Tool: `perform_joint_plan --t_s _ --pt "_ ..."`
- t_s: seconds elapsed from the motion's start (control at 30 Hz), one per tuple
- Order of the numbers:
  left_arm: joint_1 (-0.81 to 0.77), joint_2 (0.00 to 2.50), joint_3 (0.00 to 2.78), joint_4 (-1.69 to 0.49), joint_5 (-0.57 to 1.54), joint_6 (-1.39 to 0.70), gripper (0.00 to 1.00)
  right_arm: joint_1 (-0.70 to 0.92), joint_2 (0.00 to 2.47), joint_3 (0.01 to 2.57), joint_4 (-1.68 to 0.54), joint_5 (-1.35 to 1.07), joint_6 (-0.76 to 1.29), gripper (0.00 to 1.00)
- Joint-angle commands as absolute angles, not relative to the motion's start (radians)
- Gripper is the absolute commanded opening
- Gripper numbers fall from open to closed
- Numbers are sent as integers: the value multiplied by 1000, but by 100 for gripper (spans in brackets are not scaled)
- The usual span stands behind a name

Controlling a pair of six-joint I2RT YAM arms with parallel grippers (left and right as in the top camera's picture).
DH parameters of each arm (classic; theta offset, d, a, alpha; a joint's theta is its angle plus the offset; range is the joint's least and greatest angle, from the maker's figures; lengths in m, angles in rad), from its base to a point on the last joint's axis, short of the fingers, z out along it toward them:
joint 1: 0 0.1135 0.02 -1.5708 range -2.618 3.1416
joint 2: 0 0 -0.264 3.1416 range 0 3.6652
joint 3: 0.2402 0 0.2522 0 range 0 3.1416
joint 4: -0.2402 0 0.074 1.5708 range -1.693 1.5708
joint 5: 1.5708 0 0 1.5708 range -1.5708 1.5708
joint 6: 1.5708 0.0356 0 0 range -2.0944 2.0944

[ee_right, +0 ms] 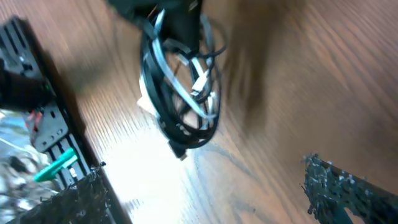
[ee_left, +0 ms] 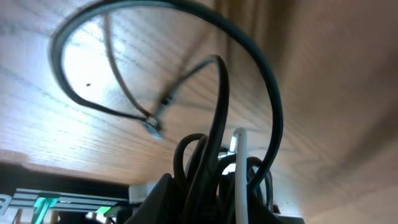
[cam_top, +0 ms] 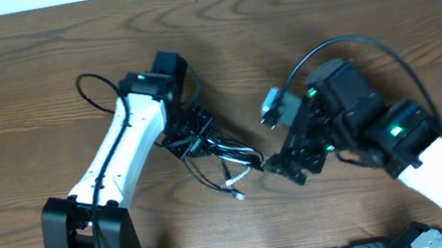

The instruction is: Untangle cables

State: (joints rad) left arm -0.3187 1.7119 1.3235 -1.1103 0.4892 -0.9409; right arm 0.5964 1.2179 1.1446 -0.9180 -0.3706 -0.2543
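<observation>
- Motion blur smears the cables (ee_right: pixel 180 93) in the right wrist view.
- The left gripper (ee_left: pixel 211 208) is cut off at the picture's edge, its fingertips buried under cables.
- Overhead, the plugs (cam_top: pixel 238 194) are small but visible.

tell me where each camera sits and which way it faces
overhead: above the table, looking straight down; both arms, left tool, right tool, cables.
left wrist: on the left arm, looking past its tool at gripped cables and table.
right wrist: on the right arm, facing the cables, its open fingers at lower corners.
shared: all three show the cables.
</observation>
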Motion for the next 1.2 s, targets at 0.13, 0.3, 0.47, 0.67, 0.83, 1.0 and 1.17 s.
perform_joint_plan --t_s 0.13,0.3,0.47,0.67,0.83,1.0,1.17 --pt "-315 1719 1452 -1180 541 -842 7 740 1217 1102 -814 -155 -195 99" --pt "-315 1719 1463 -1240 550 -812 8 756 1217 1023 -669 -107 -159 99" --pt "-315 1719 1463 -1252 603 -804 7 771 1217 957 -584 -115 -154 99" --pt "-315 1719 1464 -1237 611 -805 8 820 1218 919 -506 -165 -154 94" --pt "-315 1719 1464 -1237 611 -804 8 816 1227 915 -482 -164 -149 36" --pt "-315 1719 1464 -1229 610 -804 8 815 1229 915 -477 -164 -74 1" --pt "-315 1719 1464 -1211 600 -804 42 781 1229 915 -453 -165 63 1"
